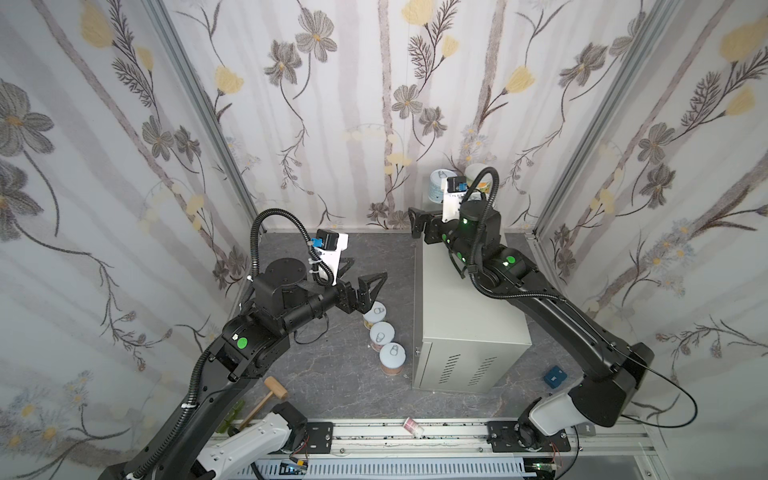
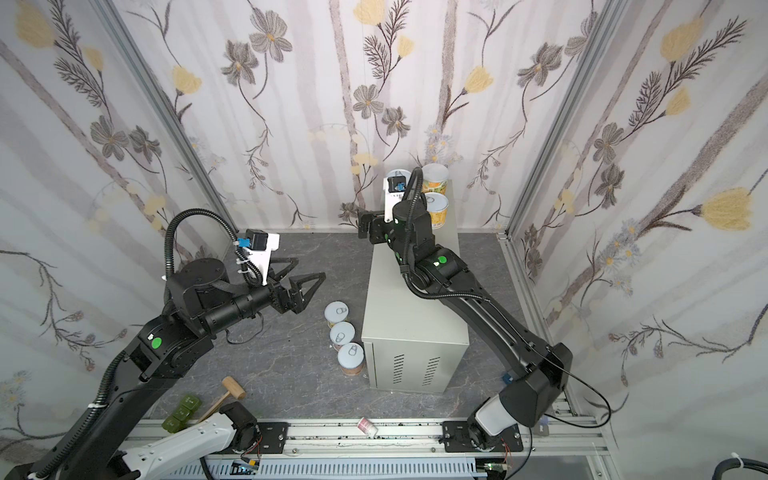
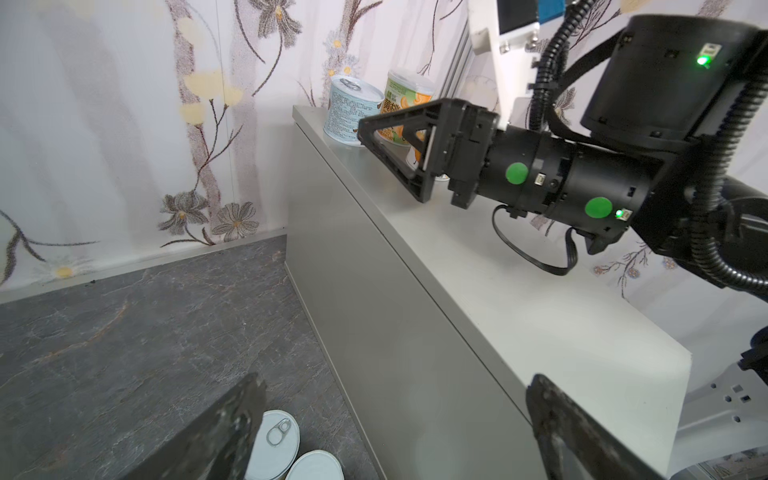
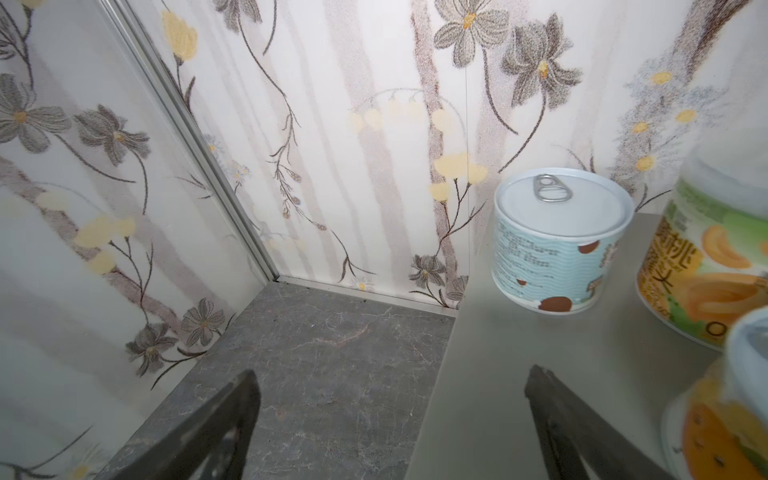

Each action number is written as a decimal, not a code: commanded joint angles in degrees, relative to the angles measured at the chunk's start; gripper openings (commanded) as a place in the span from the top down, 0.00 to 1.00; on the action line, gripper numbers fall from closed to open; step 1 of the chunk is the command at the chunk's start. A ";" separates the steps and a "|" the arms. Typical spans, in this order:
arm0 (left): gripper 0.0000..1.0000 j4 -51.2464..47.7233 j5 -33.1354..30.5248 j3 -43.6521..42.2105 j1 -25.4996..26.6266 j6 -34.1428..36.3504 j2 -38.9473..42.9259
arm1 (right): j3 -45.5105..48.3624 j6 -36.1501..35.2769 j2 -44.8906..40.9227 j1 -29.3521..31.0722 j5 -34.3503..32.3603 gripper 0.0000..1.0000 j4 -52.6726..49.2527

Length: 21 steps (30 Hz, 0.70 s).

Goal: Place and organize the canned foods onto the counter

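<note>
on the far end of the counter point(image 1: 449, 299) i see three cans standing upright, lids up: the blue can point(image 4: 557, 249) at the far left corner, the green can point(image 2: 435, 176) at the far right corner just beside it, and the orange can point(image 2: 436, 210) just in front of the green can along the right edge.

my right gripper point(image 1: 415, 224) hangs over the counter's left edge, near that far end. its jaws are spread wide and grip nothing. in the right wrist view one jaw sits over the floor and one over the counter top, and the blue can stands ahead of them, apart from both.

down on the floor point(image 1: 332, 374), along the counter's left side, three more cans stand in a tight row, lids up: the far can point(image 1: 375, 312), the middle can point(image 1: 382, 332) and the near can point(image 1: 392, 355). the near can is just beside the counter's near left corner. whether the three touch each other i cannot tell.

my left gripper point(image 2: 311, 268) hovers above the floor, just left of the far can and higher than it. its jaws are spread wide too, with nothing between them. in the left wrist view two lids of the row show low down beside one jaw.

at the floor's near left corner a mallet point(image 1: 270, 397) lies by the left arm's base, with green blocks point(image 2: 183, 411) just beside it. a blue box point(image 1: 555, 377) lies on the floor to the right of the counter, near its near right corner.
</note>
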<state>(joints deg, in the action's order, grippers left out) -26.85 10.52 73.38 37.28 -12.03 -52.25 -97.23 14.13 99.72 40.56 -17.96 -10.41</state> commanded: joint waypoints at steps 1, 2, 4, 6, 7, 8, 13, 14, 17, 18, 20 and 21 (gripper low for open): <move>0.00 0.31 -1.28 -0.16 -0.08 -0.18 0.56 | -5.55 3.08 4.86 0.65 -11.17 0.00 -3.66; 0.00 0.26 -1.38 -0.17 -0.10 -0.18 0.65 | -6.80 3.63 6.11 0.71 -12.49 0.00 -4.39; 0.00 0.19 -1.45 -0.19 -0.10 -0.10 0.83 | -8.26 3.99 7.87 0.87 -14.25 0.00 -4.97; 0.00 -0.23 -1.53 0.13 -0.11 -0.01 0.79 | -7.77 4.40 8.14 0.85 -16.23 0.00 -4.63; 0.00 -0.50 -1.55 0.33 -0.03 0.08 0.77 | -7.13 4.48 7.88 0.84 -17.07 0.00 -4.05; 0.00 -0.56 -1.62 0.36 -0.10 0.08 0.85 | -6.42 4.55 7.65 0.84 -17.76 0.00 -3.56; 0.00 -0.24 -1.91 -0.14 -0.07 -0.10 1.45 | -2.81 4.08 6.59 0.82 -18.43 0.00 -1.08; 0.00 -0.10 -1.83 -0.25 -0.09 -0.14 1.52 | -2.63 4.09 6.67 0.80 -18.57 0.00 -1.07; 0.00 0.13 -1.75 -0.48 -0.09 -0.27 1.53 | -2.53 4.07 6.50 0.35 -18.62 0.00 -1.04; 0.00 0.13 -1.63 -0.47 -0.08 -0.27 1.53 | -2.53 4.06 6.54 0.04 -18.20 0.00 -0.93; 0.00 0.09 -1.56 -0.52 -0.10 -0.27 1.62 | -2.59 4.06 6.39 -0.60 -17.73 0.00 -0.95; 0.00 0.05 -1.60 -0.55 -0.10 -0.27 1.77 | -2.60 4.06 6.29 -0.95 -17.36 0.00 -0.93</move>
<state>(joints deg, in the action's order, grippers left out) -27.77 9.04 72.95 37.28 -12.03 -50.74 -99.83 17.52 106.56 40.16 -34.94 -12.97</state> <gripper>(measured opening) 0.997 0.995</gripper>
